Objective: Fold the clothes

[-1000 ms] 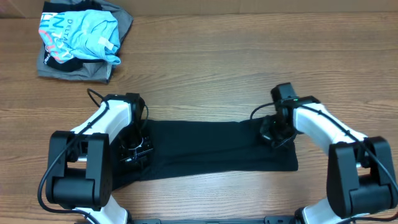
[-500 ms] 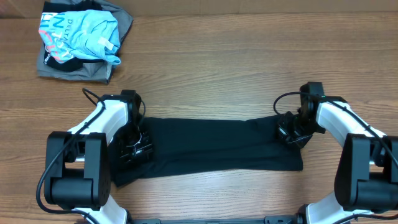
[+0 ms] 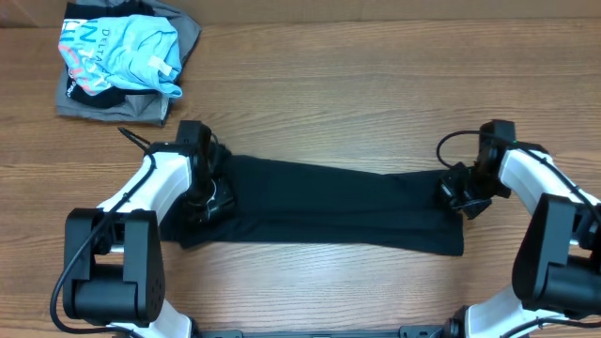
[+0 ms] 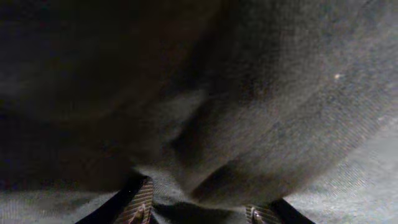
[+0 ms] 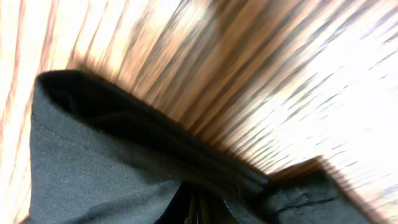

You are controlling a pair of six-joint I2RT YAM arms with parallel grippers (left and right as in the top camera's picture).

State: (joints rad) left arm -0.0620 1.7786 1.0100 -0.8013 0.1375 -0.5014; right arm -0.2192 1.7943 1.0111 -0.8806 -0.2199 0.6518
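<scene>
Right hand pinches a black T-shirt (image 3: 329,202) end; left hand is part open at the other end, holding nothing.

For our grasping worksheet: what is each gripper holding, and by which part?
Only the right gripper holds the black T-shirt, by its right end; the left gripper is part open at its left end, holding nothing.

T-shirt (image 3: 329,202) was plain black, no print showing. Counter (image 3: 376,84) was brown with streaky wood grain. Light-blue shirt (image 3: 127,52) carried white and reddish lettering. The folded garment (image 3: 113,105) under it was grey. Left arm (image 3: 155,183) and right arm (image 3: 531,178) were white with black joints.
</scene>
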